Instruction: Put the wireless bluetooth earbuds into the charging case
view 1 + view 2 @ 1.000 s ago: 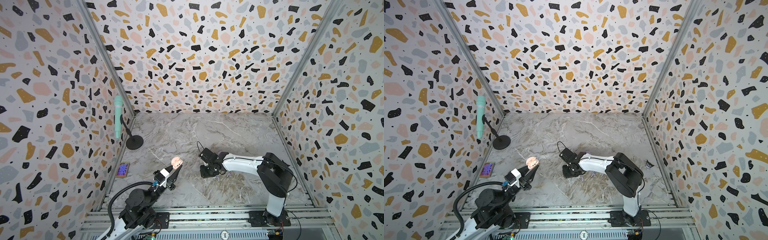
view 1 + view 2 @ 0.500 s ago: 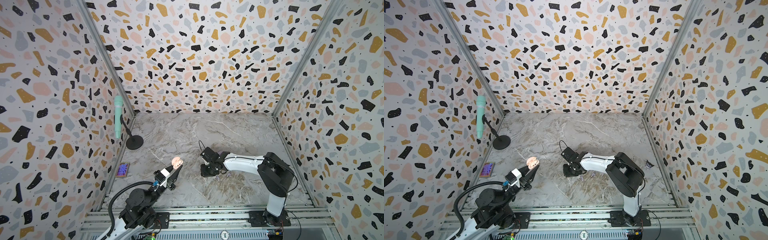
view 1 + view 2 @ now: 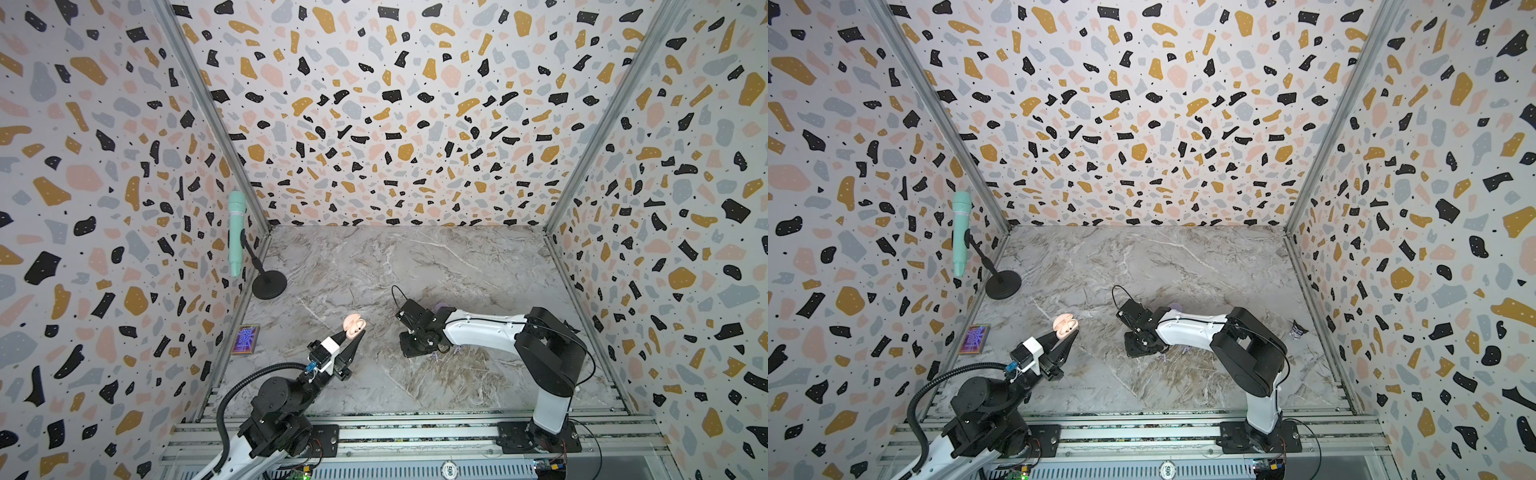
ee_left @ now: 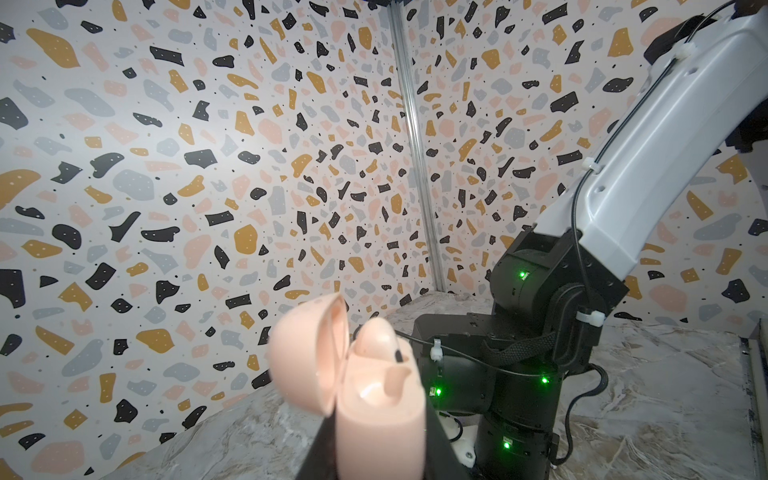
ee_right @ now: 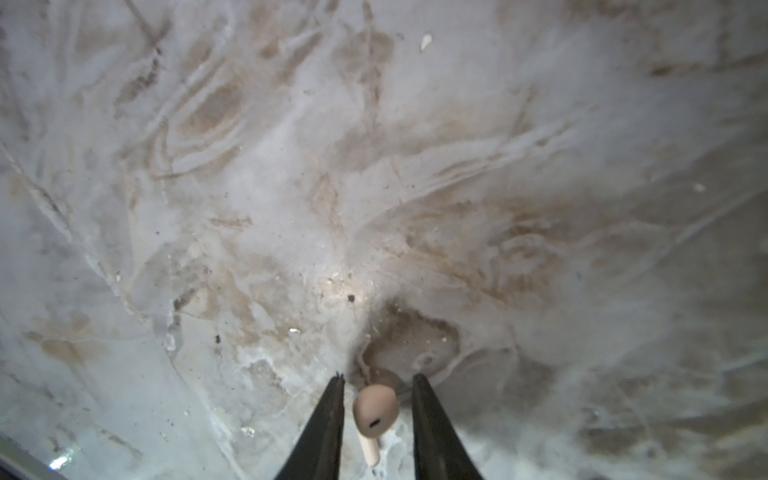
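My left gripper [image 3: 352, 334] is shut on a pale pink charging case [image 3: 354, 325], held up off the table with its lid open. In the left wrist view the case [image 4: 380, 415] has one pink earbud [image 4: 374, 336] seated in it and an empty socket beside it. My right gripper [image 3: 419, 347] points down at the table. In the right wrist view it [image 5: 379, 378] is open astride a pink earbud [image 5: 376, 409] lying on the marble, with a gap on each side. Small lavender pieces [image 3: 435, 356] lie by that arm.
A mint microphone [image 3: 237, 232] on a black stand [image 3: 269, 284] is at the back left. A small colourful card [image 3: 248, 338] lies by the left wall. A lavender rounded thing [image 3: 441, 308] peeks out behind the right forearm. A dark scrap [image 3: 1298, 330] lies near the right wall.
The right arm's wrist has shifted slightly to the left over the table. The left arm holds still with the case.
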`<move>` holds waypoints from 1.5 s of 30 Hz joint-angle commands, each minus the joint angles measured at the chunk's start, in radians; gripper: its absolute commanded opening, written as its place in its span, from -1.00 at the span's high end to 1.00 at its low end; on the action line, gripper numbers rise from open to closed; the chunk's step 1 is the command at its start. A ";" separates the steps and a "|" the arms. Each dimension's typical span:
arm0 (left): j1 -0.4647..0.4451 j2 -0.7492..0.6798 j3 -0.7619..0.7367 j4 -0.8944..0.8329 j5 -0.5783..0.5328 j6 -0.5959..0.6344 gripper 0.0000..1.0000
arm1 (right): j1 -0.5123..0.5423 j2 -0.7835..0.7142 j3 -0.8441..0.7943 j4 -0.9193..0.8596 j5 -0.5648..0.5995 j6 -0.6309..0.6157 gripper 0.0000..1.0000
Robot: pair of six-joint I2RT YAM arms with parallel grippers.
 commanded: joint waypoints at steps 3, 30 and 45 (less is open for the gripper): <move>0.003 -0.003 -0.005 0.036 0.009 0.001 1.00 | 0.007 0.035 -0.007 -0.072 -0.011 0.010 0.46; 0.003 -0.007 -0.005 0.035 0.004 0.001 1.00 | 0.009 -0.094 -0.025 -0.049 0.054 0.038 0.59; 0.003 -0.001 -0.006 0.038 0.007 0.001 1.00 | 0.008 -0.161 -0.095 0.048 0.067 0.028 0.55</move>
